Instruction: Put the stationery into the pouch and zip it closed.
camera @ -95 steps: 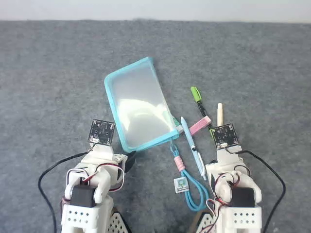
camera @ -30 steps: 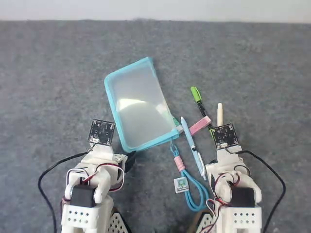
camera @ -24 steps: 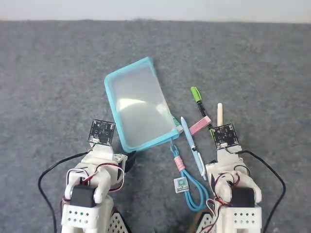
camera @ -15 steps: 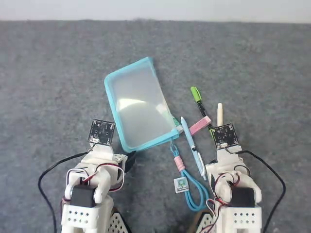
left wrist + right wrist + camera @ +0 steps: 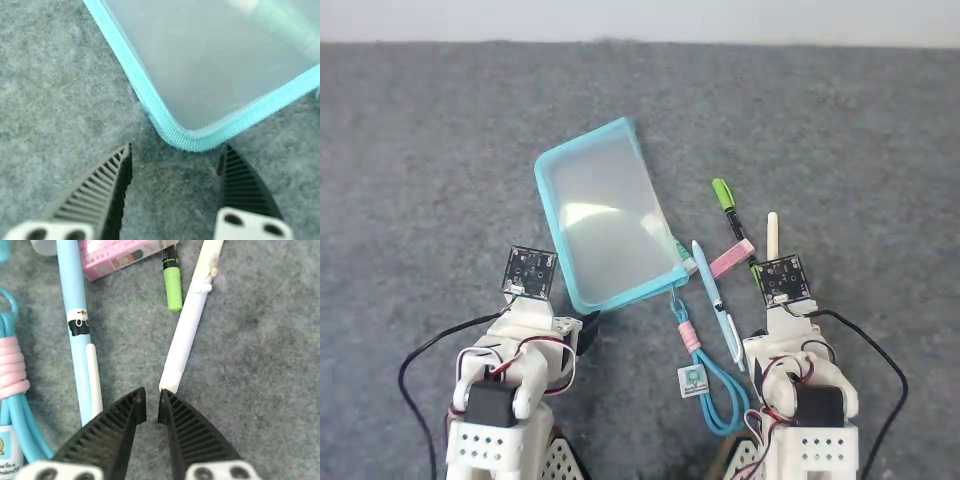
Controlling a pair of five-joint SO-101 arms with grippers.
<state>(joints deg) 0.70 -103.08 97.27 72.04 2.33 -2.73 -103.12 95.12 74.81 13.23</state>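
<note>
Bright, even light from overhead — shadows on the grey desk (image 5: 420, 150) are faint and soft. A pale patch of glare sits on the pouch (image 5: 605, 220) — left of its middle.

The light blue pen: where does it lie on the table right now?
In the high view the light blue pen lies right of centre, just right of the pouch's lower right corner, with the pink box beside its far end.
</note>
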